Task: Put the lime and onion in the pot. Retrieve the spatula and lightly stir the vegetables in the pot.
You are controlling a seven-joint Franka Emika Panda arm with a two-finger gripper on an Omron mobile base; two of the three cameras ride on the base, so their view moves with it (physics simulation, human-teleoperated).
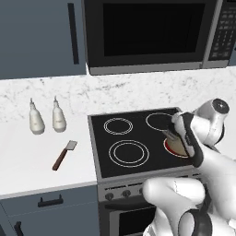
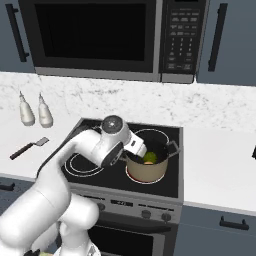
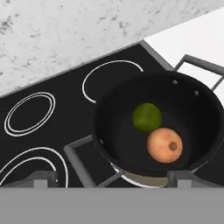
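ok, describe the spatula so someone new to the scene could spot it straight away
Start at the black stovetop under the microwave and look to the white counter on its left side. The spatula lies flat there, in front of two white bottles. Unlike those upright bottles, it is a slim utensil with a dark reddish-brown handle and a flat squarish grey blade.

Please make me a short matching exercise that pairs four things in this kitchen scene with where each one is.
Things:
1. lime
2. spatula
3. pot
4. two white bottles

Places:
A. on the stove's front right burner
B. lying on the counter left of the stove
C. inside the pot, beside the onion
D. standing on the counter by the backsplash

Pairs: 1-C, 2-B, 3-A, 4-D
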